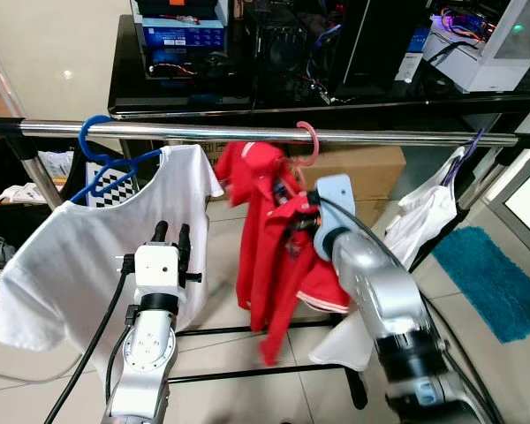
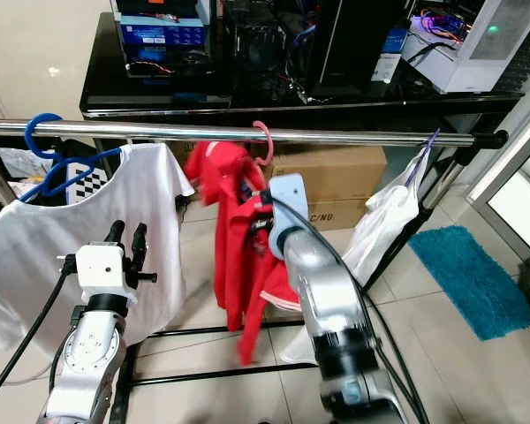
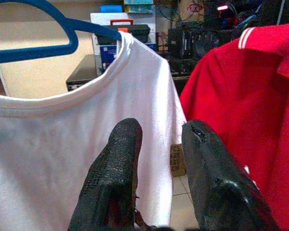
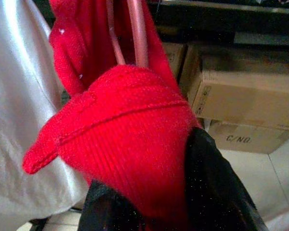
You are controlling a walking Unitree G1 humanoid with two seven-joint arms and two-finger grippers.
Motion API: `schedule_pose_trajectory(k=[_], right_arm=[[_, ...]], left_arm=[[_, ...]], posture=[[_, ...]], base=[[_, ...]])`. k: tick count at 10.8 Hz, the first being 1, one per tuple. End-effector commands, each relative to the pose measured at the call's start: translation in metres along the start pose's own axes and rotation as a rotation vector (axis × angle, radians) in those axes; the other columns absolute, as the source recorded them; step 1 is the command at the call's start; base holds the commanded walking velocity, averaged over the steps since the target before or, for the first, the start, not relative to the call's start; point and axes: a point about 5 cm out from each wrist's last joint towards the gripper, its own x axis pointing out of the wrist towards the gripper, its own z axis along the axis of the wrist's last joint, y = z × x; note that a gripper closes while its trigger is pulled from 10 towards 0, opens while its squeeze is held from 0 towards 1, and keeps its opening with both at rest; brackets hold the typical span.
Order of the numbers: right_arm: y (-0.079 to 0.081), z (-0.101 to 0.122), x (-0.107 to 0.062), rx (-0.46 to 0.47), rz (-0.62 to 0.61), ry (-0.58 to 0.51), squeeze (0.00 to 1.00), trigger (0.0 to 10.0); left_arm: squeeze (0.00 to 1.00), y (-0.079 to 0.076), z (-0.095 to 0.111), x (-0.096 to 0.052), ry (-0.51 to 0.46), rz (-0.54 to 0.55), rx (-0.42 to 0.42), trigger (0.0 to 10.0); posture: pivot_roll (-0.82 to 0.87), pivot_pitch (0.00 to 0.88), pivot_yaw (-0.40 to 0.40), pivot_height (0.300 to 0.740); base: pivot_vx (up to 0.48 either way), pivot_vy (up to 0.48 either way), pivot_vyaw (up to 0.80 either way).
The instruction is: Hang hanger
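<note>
I see the pink hanger (image 1: 307, 141) with its hook over the chrome rail (image 1: 247, 132), hook opening facing the robot's left, neck running down into the red shirt (image 1: 274, 238). The shirt hangs bunched, its long axis vertical. My right gripper (image 4: 149, 202) is clamped on a fold of the red shirt just below the hook. My left gripper (image 3: 159, 163) is raised before the white T-shirt (image 1: 88, 256), fingers apart, holding nothing. That T-shirt hangs on a blue hanger (image 1: 102, 163).

You are looking at "C/NO." printed on the cardboard box (image 4: 241, 137). Other labels are staying too blurred to read.
</note>
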Motion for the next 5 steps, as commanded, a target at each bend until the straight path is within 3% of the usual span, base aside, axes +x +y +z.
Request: schedule_pose_trajectory(k=[1, 2, 3, 4, 5], right_arm=[[-0.008, 0.002, -0.004, 0.002, -0.009, -0.034, 0.00, 10.0], [-0.013, -0.003, -0.007, 0.001, -0.019, -0.026, 0.00, 10.0], [-0.020, -0.006, -0.013, -0.008, -0.017, -0.066, 0.76, 10.0], [-0.023, -0.011, -0.017, -0.020, -0.008, -0.084, 1.00, 10.0], [-0.025, -0.020, -0.025, 0.041, 0.024, -0.108, 1.00, 10.0]], left_arm=[[0.00, -0.005, -0.002, -0.002, 0.007, -0.030, -0.004, 10.0], [0.00, -0.006, -0.004, -0.004, 0.011, -0.034, -0.005, 10.0], [0.00, -0.006, -0.005, -0.004, 0.018, -0.034, -0.009, 10.0], [0.00, -0.006, -0.006, -0.004, 0.022, -0.032, -0.013, 10.0], [0.00, -0.007, -0.006, -0.004, 0.026, -0.034, -0.013, 10.0]], posture=[[0.24, 0.075, -0.081, 0.740], [0.23, 0.075, -0.081, 0.740], [0.23, 0.074, -0.081, 0.740], [0.23, 0.074, -0.080, 0.740], [0.23, 0.073, -0.079, 0.740]], base=[[0.000, 0.000, 0.00], [0.000, 0.000, 0.00], [0.000, 0.000, 0.00], [0.000, 0.000, 0.00], [0.000, 0.000, 0.00]])
